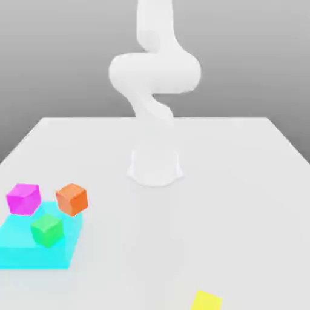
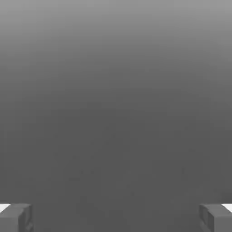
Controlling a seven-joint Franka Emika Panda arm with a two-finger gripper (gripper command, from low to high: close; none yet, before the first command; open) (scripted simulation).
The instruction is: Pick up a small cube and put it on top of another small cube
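Gripper (image 2: 116,217) jaws stand wide apart with nothing between them, its fingertips (image 2: 16,217) over plain grey. Yellow cube (image 1: 206,301) lies at the table's (image 1: 242,200) near edge. Toward the near-left corner a cyan slab (image 1: 36,248) carries a green cube (image 1: 46,230); magenta cube (image 1: 23,198) and orange cube (image 1: 72,199) sit on its far corners. Arm (image 1: 154,79) rises mid-table

No readable text or markings anywhere.

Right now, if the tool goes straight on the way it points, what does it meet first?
Nothing that I can see: between the tool's open fingertips lies plain grey space, so the way looks free, though depth is unclear.
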